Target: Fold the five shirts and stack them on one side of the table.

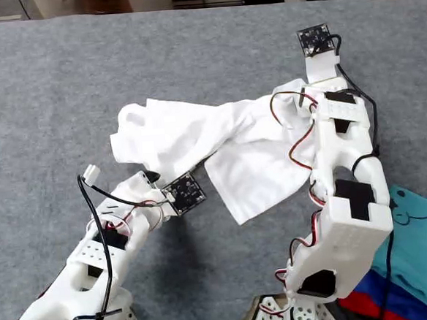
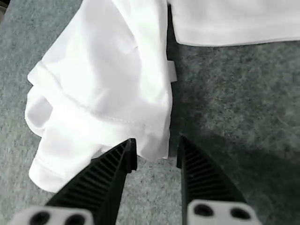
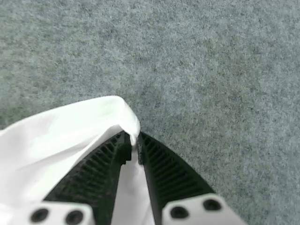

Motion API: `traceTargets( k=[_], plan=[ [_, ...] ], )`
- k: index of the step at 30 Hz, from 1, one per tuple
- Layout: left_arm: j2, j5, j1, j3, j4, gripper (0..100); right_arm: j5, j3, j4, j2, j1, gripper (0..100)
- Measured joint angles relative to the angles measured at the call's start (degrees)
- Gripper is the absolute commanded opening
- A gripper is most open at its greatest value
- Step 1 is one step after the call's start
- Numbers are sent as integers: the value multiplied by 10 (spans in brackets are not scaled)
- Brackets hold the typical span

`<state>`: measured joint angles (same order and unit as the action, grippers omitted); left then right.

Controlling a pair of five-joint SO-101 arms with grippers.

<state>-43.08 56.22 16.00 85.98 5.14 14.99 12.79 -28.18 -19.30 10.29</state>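
Shirt (image 1: 198, 143) is pinched by right end effector (image 3: 133, 145), hem just before spread left end effector (image 2: 156, 152)

White shirt on grey, worked by white-and-black arms

The white shirt (image 1: 198, 143) is plain, with white stitching along its hems, and the table cover (image 1: 47, 91) is a mottled grey. The left arm (image 1: 82, 279) and right arm (image 1: 348, 194) are white with black motor blocks, red and white wires and black cables. The left gripper (image 2: 157, 152) and right gripper (image 3: 135, 145) have black ridged fingers on white bases. A teal shirt (image 1: 424, 240) bears a dark blue line drawing, with blue fabric (image 1: 388, 294) and red fabric (image 1: 363, 307) by it.
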Motion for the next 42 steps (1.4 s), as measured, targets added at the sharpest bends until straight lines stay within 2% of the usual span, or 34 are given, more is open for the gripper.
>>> traceTargets(
  k=[8, 15, 28, 34, 42],
  plan=[
    [0, 0, 0, 0, -4, 155, 0, 0, 0, 0, 0, 5],
    [0, -53, 0, 0, -4, 157, 0, 0, 0, 0, 0, 5],
    [0, -58, 0, 0, -4, 153, 0, 0, 0, 0, 0, 5],
    [0, -55, 0, 0, -4, 153, 0, 0, 0, 0, 0, 5],
    [64, 5, 0, -25, -4, 153, 0, 0, 0, 0, 0, 5]
  ],
)
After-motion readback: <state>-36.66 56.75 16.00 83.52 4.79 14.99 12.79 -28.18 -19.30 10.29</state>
